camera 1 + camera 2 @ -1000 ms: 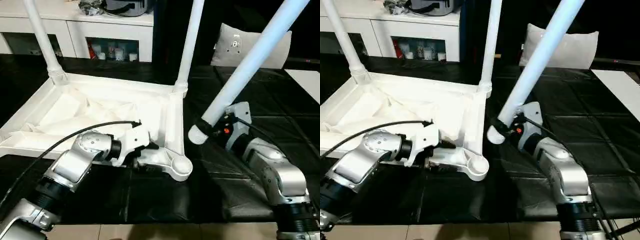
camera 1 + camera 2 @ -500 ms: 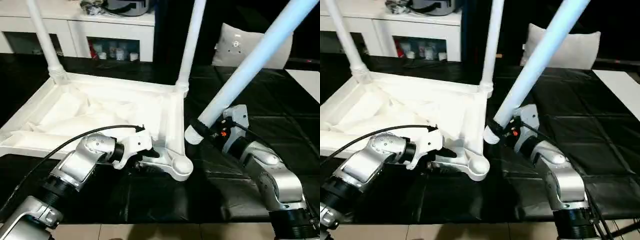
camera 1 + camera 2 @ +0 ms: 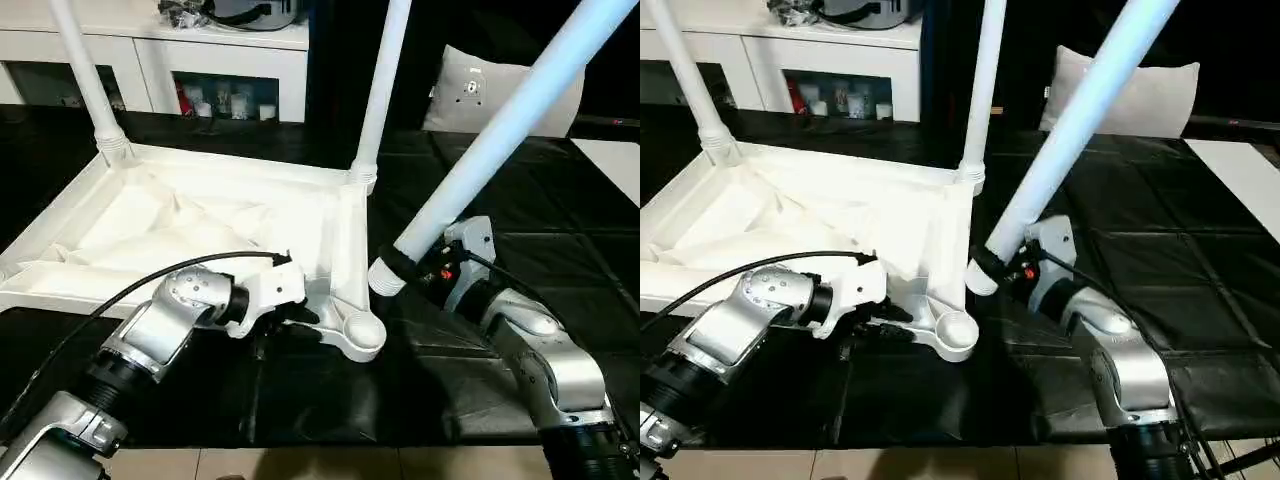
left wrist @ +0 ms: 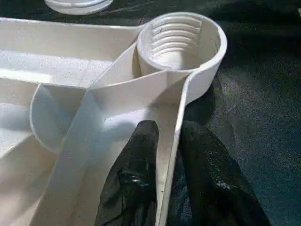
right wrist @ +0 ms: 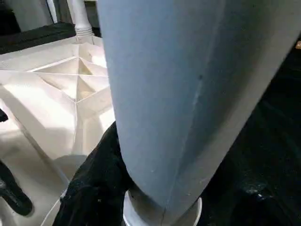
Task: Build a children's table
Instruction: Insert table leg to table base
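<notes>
The children's table top (image 3: 344,235) lies upside down on the black mat, ribs up. Two white legs (image 3: 85,80) (image 3: 378,90) stand in its far corners. My left gripper (image 3: 290,322) is at the near rim, just left of the empty near-right socket (image 3: 362,337). In the left wrist view its fingers (image 4: 141,150) press the thin rim wall from both sides, with the threaded socket (image 4: 181,40) just beyond. My right gripper (image 3: 425,268) is shut on a third leg (image 3: 500,130) near its thick end. That leg tilts up to the right. Its end (image 3: 382,275) hangs close above and right of the socket.
A white cabinet (image 3: 230,60) with small items on its shelf runs along the back. A white pillow (image 3: 470,90) leans at the back right. A white panel (image 3: 615,160) lies at the right edge. A black cable (image 3: 150,280) arcs over my left forearm.
My left gripper's fingers have closed onto the table top's near rim. My right arm has brought the leg's thick end a little nearer the near-right socket.
</notes>
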Motion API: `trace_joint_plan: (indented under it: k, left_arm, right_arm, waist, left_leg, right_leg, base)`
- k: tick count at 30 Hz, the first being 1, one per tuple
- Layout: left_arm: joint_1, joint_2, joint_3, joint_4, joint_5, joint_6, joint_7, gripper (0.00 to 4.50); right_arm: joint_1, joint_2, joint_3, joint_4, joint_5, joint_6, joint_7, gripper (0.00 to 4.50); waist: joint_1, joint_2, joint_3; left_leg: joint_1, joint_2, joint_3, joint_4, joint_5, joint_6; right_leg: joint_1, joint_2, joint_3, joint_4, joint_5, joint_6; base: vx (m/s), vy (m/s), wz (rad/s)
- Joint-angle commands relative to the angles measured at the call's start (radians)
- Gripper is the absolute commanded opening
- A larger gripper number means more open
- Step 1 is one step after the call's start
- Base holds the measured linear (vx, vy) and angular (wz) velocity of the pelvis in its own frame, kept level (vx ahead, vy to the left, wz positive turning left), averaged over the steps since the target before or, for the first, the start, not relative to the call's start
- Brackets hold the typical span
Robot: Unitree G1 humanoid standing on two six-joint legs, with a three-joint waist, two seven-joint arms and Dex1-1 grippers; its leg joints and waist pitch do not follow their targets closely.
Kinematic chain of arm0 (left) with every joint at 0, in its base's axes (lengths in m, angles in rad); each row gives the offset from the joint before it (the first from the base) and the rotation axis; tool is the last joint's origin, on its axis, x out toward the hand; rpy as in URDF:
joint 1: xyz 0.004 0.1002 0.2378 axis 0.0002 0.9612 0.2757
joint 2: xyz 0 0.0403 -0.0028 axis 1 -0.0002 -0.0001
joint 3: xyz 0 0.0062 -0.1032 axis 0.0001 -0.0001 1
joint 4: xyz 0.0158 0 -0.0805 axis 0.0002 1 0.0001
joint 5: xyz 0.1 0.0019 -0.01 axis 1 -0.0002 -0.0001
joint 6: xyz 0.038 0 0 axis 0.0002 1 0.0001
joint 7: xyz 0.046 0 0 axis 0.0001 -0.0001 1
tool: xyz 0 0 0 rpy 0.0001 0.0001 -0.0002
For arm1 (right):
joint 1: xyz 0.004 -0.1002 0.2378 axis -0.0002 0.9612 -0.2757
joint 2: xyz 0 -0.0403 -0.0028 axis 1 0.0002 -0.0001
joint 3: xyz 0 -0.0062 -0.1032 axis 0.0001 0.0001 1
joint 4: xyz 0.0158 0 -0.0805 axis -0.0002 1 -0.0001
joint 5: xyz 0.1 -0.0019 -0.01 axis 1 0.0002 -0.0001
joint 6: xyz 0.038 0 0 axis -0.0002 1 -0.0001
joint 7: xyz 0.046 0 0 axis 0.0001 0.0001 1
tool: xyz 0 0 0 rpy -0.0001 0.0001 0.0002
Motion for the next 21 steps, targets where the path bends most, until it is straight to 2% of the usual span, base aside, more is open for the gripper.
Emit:
trace_joint_plan:
  k: [1, 5, 6, 8, 11, 14, 15, 18, 19, 21]
  left_arm:
    - [0.005, 0.002, -0.003, 0.007, 0.02, -0.009, 0.006, 0.7]
    - [0.006, 0.002, -0.004, 0.016, 0.031, -0.015, 0.017, 0.52]
    - [0.005, 0.004, -0.006, 0.021, 0.037, -0.017, 0.019, 0.33]
    - [0.002, 0.003, -0.007, 0.025, 0.044, 0.002, 0.029, 0.32]
    - [0.0, -0.006, -0.003, 0.032, 0.048, 0.024, 0.044, 0.12]
    - [-0.008, -0.023, 0.003, 0.058, 0.067, 0.043, 0.088, 0.05]
    - [-0.011, -0.026, 0.003, 0.067, 0.075, 0.052, 0.103, 0.0]
    - [-0.015, -0.037, 0.012, 0.077, 0.081, 0.071, 0.128, 0.0]
    - [-0.014, -0.045, 0.022, 0.069, 0.07, 0.1, 0.131, 0.0]
    - [-0.015, -0.064, 0.042, 0.04, 0.048, 0.185, 0.143, 0.0]
  right_arm:
    - [0.0, -0.003, -0.018, -0.025, 0.013, 0.014, -0.005, 1.85]
    - [-0.001, 0.003, -0.024, -0.024, 0.017, 0.012, -0.012, 1.85]
    - [-0.004, 0.005, -0.027, -0.021, 0.018, 0.013, -0.016, 1.85]
    - [-0.007, 0.004, -0.03, -0.015, 0.016, 0.012, -0.023, 1.85]
    - [-0.015, 0.003, -0.03, -0.001, 0.01, 0.009, -0.03, 1.85]
    - [-0.024, -0.001, -0.018, 0.025, -0.013, -0.026, -0.027, 1.85]
    - [-0.027, -0.003, -0.014, 0.032, -0.021, -0.037, -0.026, 1.85]
    - [-0.032, -0.003, -0.012, 0.037, -0.02, -0.042, -0.026, 1.85]
    - [-0.036, -0.003, -0.012, 0.037, -0.017, -0.042, -0.026, 1.85]
    - [-0.044, -0.002, -0.015, 0.037, -0.012, -0.04, -0.024, 1.85]
  waist:
    - [0.002, 0.001, -0.05]
    - [0.003, 0.005, -0.05]
    - [0.002, 0.003, -0.05]
    - [0.003, 0.006, -0.049]
    - [-0.001, 0.001, -0.051]
    - [-0.005, 0.0, -0.051]
    - [-0.006, -0.004, -0.051]
    - [-0.008, -0.004, -0.052]
    - [-0.01, 0.0, -0.052]
    - [-0.012, -0.001, -0.053]
  left_leg:
    - [0.001, 0.06, -0.01, -0.085, -0.1, 0.007]
    - [0.0, 0.06, -0.01, -0.086, -0.104, 0.003]
    - [0.003, 0.061, -0.01, -0.088, -0.11, 0.0]
    - [0.001, 0.061, -0.011, -0.088, -0.114, -0.002]
    - [-0.002, 0.059, -0.011, -0.088, -0.101, -0.003]
    - [-0.002, 0.058, -0.009, -0.086, -0.096, 0.001]
    - [-0.004, 0.057, -0.008, -0.085, -0.094, 0.003]
    - [-0.004, 0.056, -0.007, -0.084, -0.075, 0.016]
    - [-0.004, 0.056, -0.007, -0.084, -0.068, 0.018]
    - [-0.003, 0.057, -0.007, -0.084, -0.061, 0.02]
  right_leg:
    - [0.045, -0.09, 0.055, -0.083, -0.101, -0.205]
    - [0.045, -0.091, 0.056, -0.083, -0.103, -0.205]
    - [0.043, -0.089, 0.055, -0.084, -0.107, -0.203]
    - [0.044, -0.091, 0.056, -0.084, -0.114, -0.202]
    - [0.048, -0.09, 0.056, -0.082, -0.099, -0.2]
    - [0.047, -0.089, 0.056, -0.084, -0.1, -0.204]
    - [0.048, -0.091, 0.057, -0.086, -0.104, -0.205]
    - [0.05, -0.089, 0.056, -0.085, -0.097, -0.203]
    - [0.05, -0.089, 0.057, -0.084, -0.081, -0.207]
    - [0.05, -0.089, 0.055, -0.082, -0.065, -0.216]
  base:
    - [0.0, 0.0, 0.0]
    - [0.0, 0.0, 0.0]
    - [0.0, 0.0, 0.0]
    - [0.0, 0.0, 0.0]
    - [0.0, 0.0, 0.0]
    - [0.0, 0.0, 0.0]
    - [0.0, 0.0, 0.0]
    - [0.0, 0.0, 0.0]
    - [0.0, 0.0, 0.0]
    - [0.0, 0.0, 0.0]
